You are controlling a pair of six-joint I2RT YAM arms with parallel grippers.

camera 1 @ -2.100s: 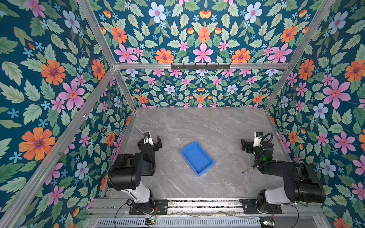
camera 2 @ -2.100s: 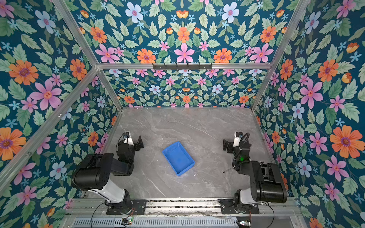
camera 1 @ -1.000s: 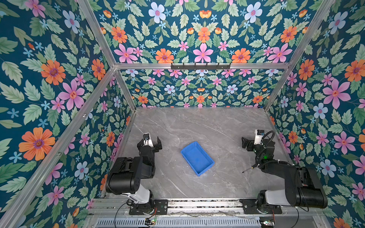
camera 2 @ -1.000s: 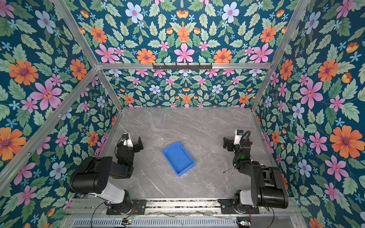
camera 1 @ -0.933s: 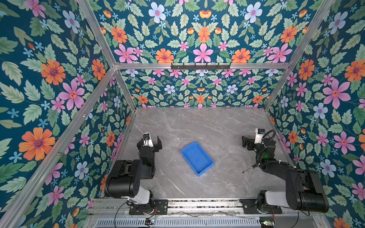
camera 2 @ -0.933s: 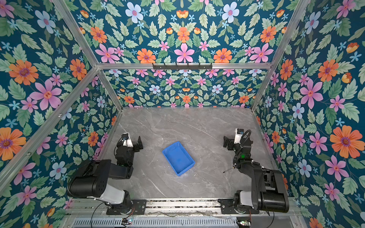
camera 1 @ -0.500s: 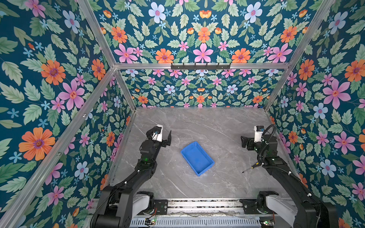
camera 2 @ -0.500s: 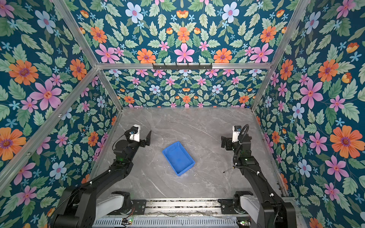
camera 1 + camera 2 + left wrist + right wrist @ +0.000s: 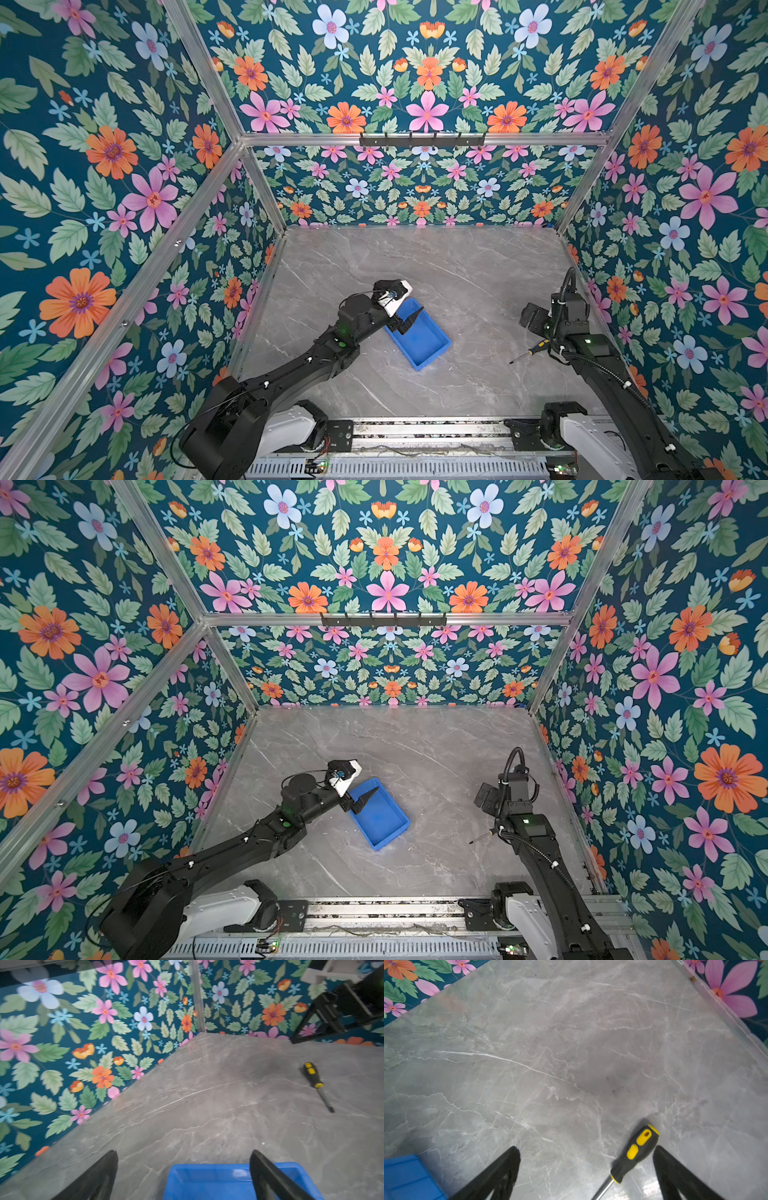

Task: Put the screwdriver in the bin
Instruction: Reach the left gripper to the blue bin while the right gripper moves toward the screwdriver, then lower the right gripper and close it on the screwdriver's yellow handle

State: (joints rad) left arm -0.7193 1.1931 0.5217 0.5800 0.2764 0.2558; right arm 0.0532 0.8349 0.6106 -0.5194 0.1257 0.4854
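Screwdriver pickup is the step in hand, judging by the right gripper, which hangs wide open and empty low over the worktop. The black-and-yellow handle lies flat just inside one finger, far off centre, and slants across the line along which the jaws close. A good grasp likely needs a small sideways shift to centre the handle, a slight wrist turn so the fingers meet it square, then a straight descent. The thick handle is the part to take, since the thin shaft would probably slip or roll.

In both top views the bin sits well apart, toward the middle of the worktop, lying askew. The left gripper, also open and empty, hovers over its far end, so the drop should go to the near half, with the tool turned along the bin's length
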